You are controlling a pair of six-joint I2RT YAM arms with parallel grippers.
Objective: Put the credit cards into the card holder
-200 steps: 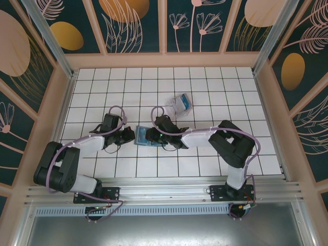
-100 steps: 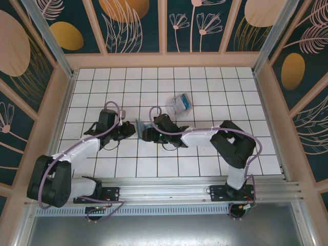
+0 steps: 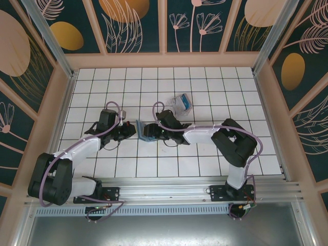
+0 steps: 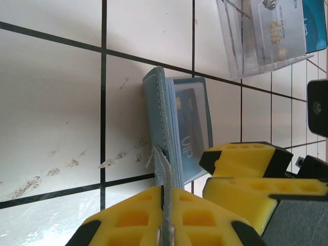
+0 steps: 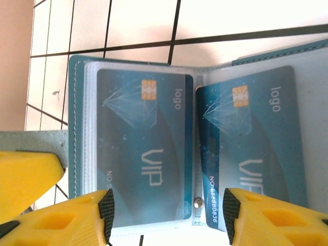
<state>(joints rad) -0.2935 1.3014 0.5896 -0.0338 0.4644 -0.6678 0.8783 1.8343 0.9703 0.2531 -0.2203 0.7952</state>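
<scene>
Your left end effector (image 4: 164,223) is clenched on a thin, soft flap of the card holder (image 4: 156,123). The card holder stands on its edge on the white tiled counter (image 4: 51,102), between the two arms. Your right end effector (image 5: 166,218) is released: its yellow, blocky fingers (image 5: 66,223) sit apart at the lower edge of the open spread and grip nothing. Inside the card holder, two teal-blue credit cards (image 5: 141,148) with gold chips and "VIP" lettering lie in glossy clear sleeves (image 5: 92,128), one on each side of the fold. Close beyond it, but apart from it, a clear plastic box (image 3: 180,105) with rigid walls lies on the counter with more cards inside. The tiles show dark grout lines and grey scuffs beside the stitched teal cover.
</scene>
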